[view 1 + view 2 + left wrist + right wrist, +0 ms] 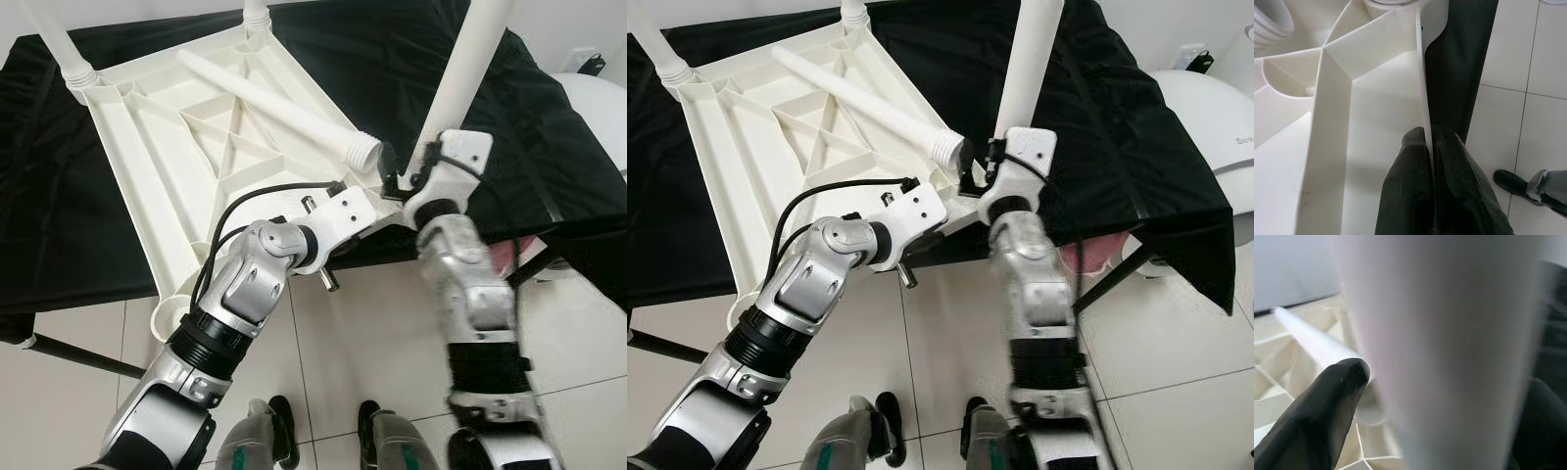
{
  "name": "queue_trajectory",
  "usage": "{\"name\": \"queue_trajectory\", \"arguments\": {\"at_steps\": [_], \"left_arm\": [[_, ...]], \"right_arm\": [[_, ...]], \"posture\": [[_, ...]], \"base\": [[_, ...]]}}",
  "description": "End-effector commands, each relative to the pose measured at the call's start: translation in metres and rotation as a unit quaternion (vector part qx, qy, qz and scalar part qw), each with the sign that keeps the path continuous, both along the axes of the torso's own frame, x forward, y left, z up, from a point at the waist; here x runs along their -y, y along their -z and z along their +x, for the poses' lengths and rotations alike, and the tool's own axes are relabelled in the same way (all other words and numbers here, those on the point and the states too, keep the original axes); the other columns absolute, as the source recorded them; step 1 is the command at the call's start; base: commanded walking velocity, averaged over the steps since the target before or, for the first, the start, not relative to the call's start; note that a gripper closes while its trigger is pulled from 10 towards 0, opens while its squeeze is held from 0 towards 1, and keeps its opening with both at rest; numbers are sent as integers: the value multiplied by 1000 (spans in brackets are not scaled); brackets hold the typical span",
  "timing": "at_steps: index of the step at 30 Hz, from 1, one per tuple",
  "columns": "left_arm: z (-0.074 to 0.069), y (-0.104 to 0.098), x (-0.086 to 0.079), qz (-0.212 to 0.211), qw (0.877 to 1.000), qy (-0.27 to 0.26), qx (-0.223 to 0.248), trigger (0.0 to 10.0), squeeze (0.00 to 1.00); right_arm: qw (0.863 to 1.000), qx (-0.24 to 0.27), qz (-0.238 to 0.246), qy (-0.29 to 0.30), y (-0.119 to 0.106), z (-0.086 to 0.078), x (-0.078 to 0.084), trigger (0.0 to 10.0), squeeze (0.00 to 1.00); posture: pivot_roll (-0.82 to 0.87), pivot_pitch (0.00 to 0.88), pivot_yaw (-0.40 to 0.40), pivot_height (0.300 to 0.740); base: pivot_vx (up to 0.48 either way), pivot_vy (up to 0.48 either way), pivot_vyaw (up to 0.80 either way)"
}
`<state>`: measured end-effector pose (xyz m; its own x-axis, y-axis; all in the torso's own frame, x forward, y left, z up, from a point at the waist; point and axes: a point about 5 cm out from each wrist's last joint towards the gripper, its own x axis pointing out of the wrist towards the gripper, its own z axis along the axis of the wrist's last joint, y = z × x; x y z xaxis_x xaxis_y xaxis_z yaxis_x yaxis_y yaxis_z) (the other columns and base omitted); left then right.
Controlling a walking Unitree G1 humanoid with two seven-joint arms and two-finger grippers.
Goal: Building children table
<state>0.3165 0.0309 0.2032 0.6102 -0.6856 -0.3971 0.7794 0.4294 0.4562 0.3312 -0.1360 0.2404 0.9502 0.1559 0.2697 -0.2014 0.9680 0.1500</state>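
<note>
Left tool pinching the rim of the upturned white table, which lies on the black-draped tabletop.
Right tool is open around the upright leg above the near corner socket; a loose leg lies across the ribs.

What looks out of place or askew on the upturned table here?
One loose leg lies flat across the ribbed underside of the upturned tabletop, unlike the legs standing in corner sockets. The right gripper is open around an upright leg; the left gripper pinches the tabletop's rim.
</note>
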Motion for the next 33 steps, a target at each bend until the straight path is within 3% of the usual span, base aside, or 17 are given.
{"name": "queue_trajectory", "arguments": {"at_steps": [1,3,7,8,10,11,14,19,22,28,33], "left_arm": [[-1,-5,6,-1,999,-9,32,10000,0],[-1,-5,6,-1,999,-9,32,10000,0],[-1,-5,6,-2,999,-8,32,10000,0],[-1,-5,6,-2,999,-8,33,10000,0],[-1,-5,6,-2,999,-8,33,10000,0],[-1,-6,6,-2,999,-9,34,10000,0],[-1,-6,6,-2,999,-9,34,10000,0],[-1,-5,6,-2,999,-8,34,10000,0],[-1,-5,6,-2,999,-8,34,10000,0],[-2,-6,7,-3,999,-6,35,10000,0],[-2,-6,7,-3,999,-7,35,10000,0]], "right_arm": [[999,3,6,-32,-3,-1,-1,10000,0],[998,10,-17,-55,-5,2,13,10000,0],[994,12,-53,-90,-6,4,22,10000,0],[987,0,-72,-142,-2,3,24,10000,0],[985,-3,-77,-156,-1,2,24,10000,0],[978,-13,-75,-194,0,1,28,10000,0],[972,-26,-71,-225,2,2,33,10000,0],[954,-34,-107,-277,6,2,42,10000,0],[951,-33,-118,-283,7,4,46,10000,0],[938,-7,-222,-266,1,16,58,10000,0],[936,4,-235,-261,-2,20,58,10000,0]], "posture": [[-154,206,36,740],[-154,206,36,740],[-154,204,33,740],[-154,202,32,740],[-154,202,32,740],[-154,202,32,740],[-154,202,32,740],[-147,192,31,740],[-146,191,31,740],[-146,188,31,740],[-145,191,32,740]], "base": [[0,0,0],[0,0,0],[0,0,0],[0,0,0],[0,0,0],[0,0,0],[0,0,0],[0,0,0],[0,0,0],[0,0,0],[0,0,0]]}}
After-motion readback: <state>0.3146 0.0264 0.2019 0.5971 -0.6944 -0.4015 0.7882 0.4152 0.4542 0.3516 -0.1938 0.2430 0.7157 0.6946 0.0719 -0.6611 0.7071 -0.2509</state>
